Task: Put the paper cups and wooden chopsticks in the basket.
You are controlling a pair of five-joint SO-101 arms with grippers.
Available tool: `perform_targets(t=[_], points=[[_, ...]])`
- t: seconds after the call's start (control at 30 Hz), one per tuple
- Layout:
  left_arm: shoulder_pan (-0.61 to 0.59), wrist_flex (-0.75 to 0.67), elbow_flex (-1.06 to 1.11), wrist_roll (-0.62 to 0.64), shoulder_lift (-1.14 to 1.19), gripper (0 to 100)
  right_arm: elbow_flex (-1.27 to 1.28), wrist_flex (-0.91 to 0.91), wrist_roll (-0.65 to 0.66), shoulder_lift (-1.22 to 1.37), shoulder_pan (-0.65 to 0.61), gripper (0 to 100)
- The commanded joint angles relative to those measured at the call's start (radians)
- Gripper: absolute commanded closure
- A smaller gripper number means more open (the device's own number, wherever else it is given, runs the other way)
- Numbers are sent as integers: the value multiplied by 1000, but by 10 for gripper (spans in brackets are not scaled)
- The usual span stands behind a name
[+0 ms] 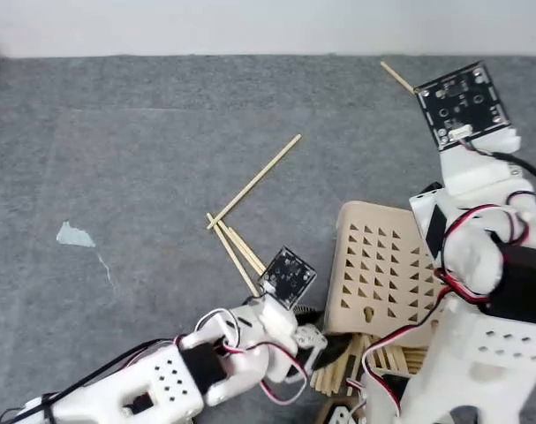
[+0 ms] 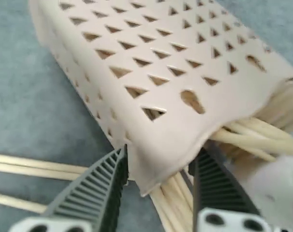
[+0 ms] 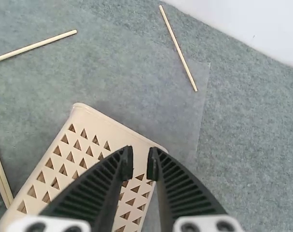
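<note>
The beige perforated basket (image 1: 382, 265) lies tipped on its side on the grey carpet. A bundle of wooden chopsticks (image 1: 373, 362) sticks out of its mouth. My left gripper (image 2: 158, 169) is open, and the basket's rim corner (image 2: 160, 159) sits between its fingers above the spilling chopsticks (image 2: 252, 135). My right gripper (image 3: 140, 162) hangs shut and holds nothing above the basket's wall (image 3: 78, 159). Loose chopsticks lie on the carpet: one long one (image 1: 254, 181), a crossed few (image 1: 241, 247), and one at the far right (image 1: 397, 77).
The right arm's white body (image 1: 479, 291) crowds the near right corner beside the basket. A small pale blue scrap (image 1: 73, 235) lies on the carpet at the left. A white wall (image 1: 250, 26) bounds the carpet's far edge.
</note>
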Motion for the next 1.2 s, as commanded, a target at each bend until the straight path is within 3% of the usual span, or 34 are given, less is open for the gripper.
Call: perform_targets(t=[0.0, 0.13, 0.43, 0.67, 0.9, 1.17], points=[[-49, -71, -41, 5, 75, 840, -5, 33, -9, -19, -1, 919], [-49, -83, -113, 8, 178, 983, -5, 35, -9, -25, -1, 919], [-54, -55, -232, 81, 252, 986, -6, 36, -9, -30, 18, 919], [-63, 229, -499, 152, 259, 987, -34, 35, 31, -30, 105, 919], [-173, 417, -797, 176, 278, 988, -60, 28, 43, -31, 188, 919], [-279, 649, -1251, 176, 683, 988, -189, 36, 38, -31, 265, 919]])
